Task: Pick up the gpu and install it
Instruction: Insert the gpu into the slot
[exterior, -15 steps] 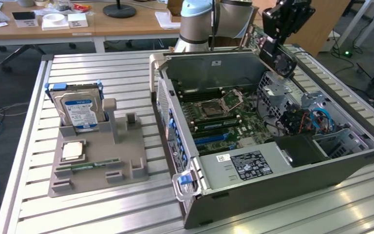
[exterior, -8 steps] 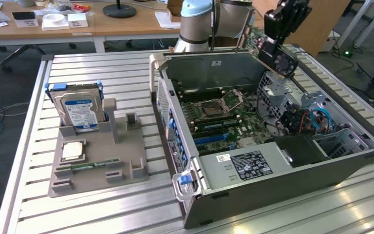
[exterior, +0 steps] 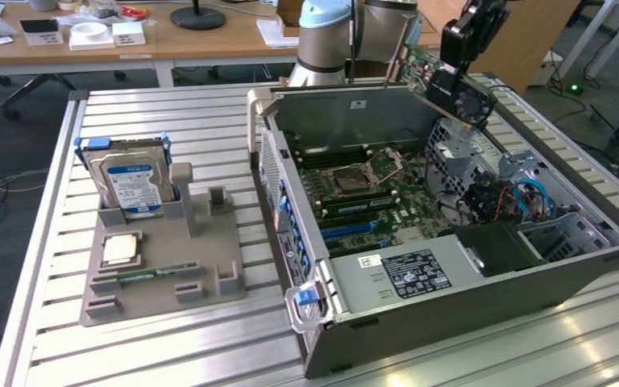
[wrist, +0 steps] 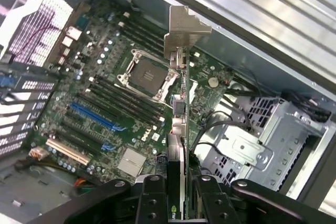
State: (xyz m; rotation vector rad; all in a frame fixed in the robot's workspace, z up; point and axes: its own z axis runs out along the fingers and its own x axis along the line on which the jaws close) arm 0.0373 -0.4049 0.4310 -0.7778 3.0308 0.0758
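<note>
The gpu (exterior: 451,87) is a green card with a black fan, hanging tilted above the back right corner of the open computer case (exterior: 503,286). My gripper (exterior: 463,55) is shut on its upper edge. In the wrist view the gpu (wrist: 181,124) appears edge-on as a slim strip with its silver bracket (wrist: 184,30) at the far end. It is clamped between the black fingers (wrist: 152,198) of my gripper (wrist: 179,203). It hangs over the motherboard (wrist: 105,103), just beside the CPU socket (wrist: 144,74) and apart from the blue slot (wrist: 97,116).
A grey fixture (exterior: 154,278) at the exterior view's left holds a hard drive (exterior: 132,184), a CPU chip (exterior: 122,250) and a memory stick (exterior: 157,274). Inside the case are a drive cage (exterior: 466,157), cables (exterior: 525,197) and a power supply (exterior: 417,274). Desks stand behind the table.
</note>
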